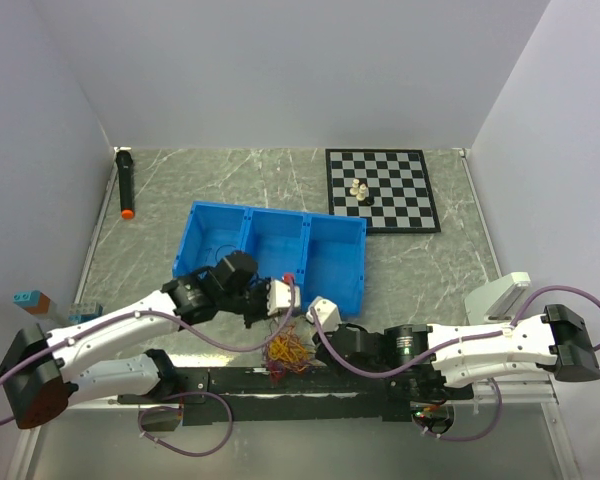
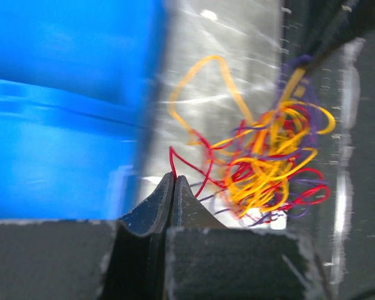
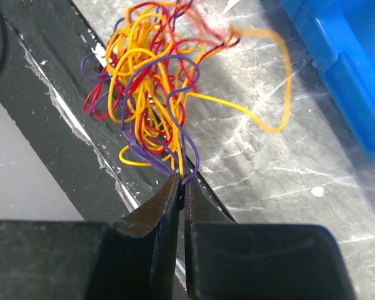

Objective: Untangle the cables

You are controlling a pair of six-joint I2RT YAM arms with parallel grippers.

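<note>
Cables, top view: 1 small knot of hair-fine wire at the near edge of the table. It lies partly over the black strip in front of the arm bases and just short of the blue bin. The left gripper and right gripper meet it from either side, close together. Hazard, as judged: with both holds so near each other, a straight pull apart would likely cinch the knot rather than open it, or lift the whole bundle as 1 lump.

Left wrist view: the left gripper has its fingertips pressed together on the end of 1 red strand, which runs from the tips into the tangle. The bin fills the left side. A wire this thin could slide out of the closed tips under tension. The mass reads as yellow-orange loops over red, with darker violet threads beneath. The picture is soft, so no single crossing can be traced.

Right wrist view: the right gripper is pinched together at the bottom of the tangle, where a violet loop and a yellow strand enter the tips. Whether both are truly clamped cannot be told. Gripping 2 colours at once would drag them together. 3 colours interlace tightly at the core, while 1 long yellow-orange loop strays toward the bin.
</note>
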